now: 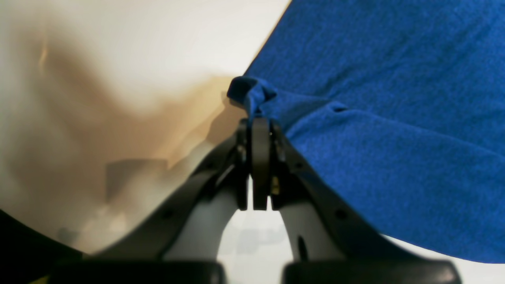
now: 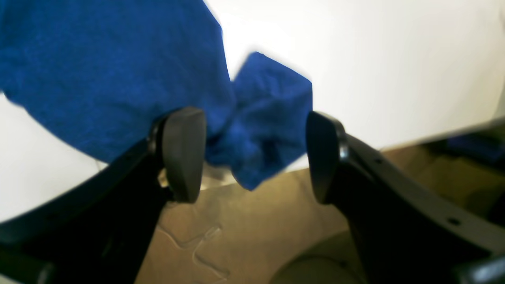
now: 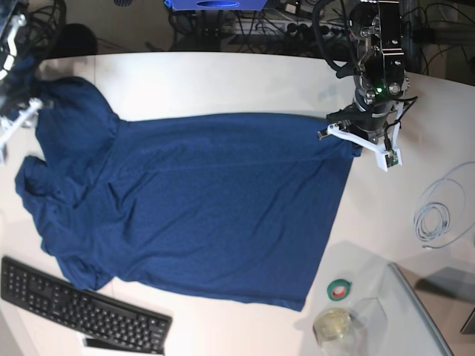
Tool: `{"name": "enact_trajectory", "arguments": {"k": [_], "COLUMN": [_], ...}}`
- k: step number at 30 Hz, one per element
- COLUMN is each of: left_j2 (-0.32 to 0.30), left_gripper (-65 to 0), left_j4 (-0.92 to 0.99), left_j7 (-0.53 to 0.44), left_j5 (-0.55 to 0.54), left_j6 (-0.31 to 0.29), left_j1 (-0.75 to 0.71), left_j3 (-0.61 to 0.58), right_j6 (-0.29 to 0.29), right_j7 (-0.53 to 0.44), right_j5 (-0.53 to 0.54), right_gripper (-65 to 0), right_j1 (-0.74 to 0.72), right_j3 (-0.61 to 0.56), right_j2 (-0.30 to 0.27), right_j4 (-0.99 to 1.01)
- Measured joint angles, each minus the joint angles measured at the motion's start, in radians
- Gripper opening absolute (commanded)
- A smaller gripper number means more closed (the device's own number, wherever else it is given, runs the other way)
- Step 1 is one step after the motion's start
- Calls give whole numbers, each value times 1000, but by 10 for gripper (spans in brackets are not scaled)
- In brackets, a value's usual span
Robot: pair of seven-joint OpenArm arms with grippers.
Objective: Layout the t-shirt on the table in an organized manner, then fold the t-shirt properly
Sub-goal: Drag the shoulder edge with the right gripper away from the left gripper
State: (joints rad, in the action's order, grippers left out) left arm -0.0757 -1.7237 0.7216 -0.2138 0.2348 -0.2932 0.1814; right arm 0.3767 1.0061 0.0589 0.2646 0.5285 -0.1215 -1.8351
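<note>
The dark blue t-shirt (image 3: 200,200) lies spread across the white table (image 3: 223,81), with its hem to the right and its sleeves and collar bunched at the left. My left gripper (image 3: 355,142) is at the hem's far right corner. In the left wrist view the left gripper (image 1: 256,118) is shut on a pinched fold of the t-shirt (image 1: 375,98). My right gripper (image 3: 21,111) is at the far left sleeve. In the right wrist view the right gripper (image 2: 252,157) stands open, and a sleeve flap of the t-shirt (image 2: 272,118) hangs over the table (image 2: 394,59) edge just beyond its fingers (image 2: 185,154).
A black keyboard (image 3: 82,304) lies at the front left, close to the shirt's lower sleeve. A green tape roll (image 3: 340,289), a glass jar (image 3: 334,324) and a coiled white cable (image 3: 438,215) sit at the right. Cables and equipment line the back.
</note>
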Motion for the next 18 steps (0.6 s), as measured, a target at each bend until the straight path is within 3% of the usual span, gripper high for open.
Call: {"name": "enact_trajectory", "arguments": {"k": [5,14,16,18], "left_j2": [0,0,-1,-2], "left_gripper": [-650,-650,-650,-650], "left_j4": [0,0,0,0], "left_j7": [-1,0,0,0], "left_j5": [1,0,1,1], "left_j6": [0,0,0,0], "left_j1": [0,0,0,-1], "left_j3": [-3,0,0,0], "right_j6": [2,-13,-13,-3], "right_j7": [-69,-219,-261,-274], "right_j5": [5,-3,13,20], "right_gripper": [-267,-278,-366,-542], "right_j1": [-183,-275,-277,-278], "right_j3": [-63,-68,-69,-69], "right_j2": [-31,-80,-82,-87], "right_j4": [275,643,679,693]}}
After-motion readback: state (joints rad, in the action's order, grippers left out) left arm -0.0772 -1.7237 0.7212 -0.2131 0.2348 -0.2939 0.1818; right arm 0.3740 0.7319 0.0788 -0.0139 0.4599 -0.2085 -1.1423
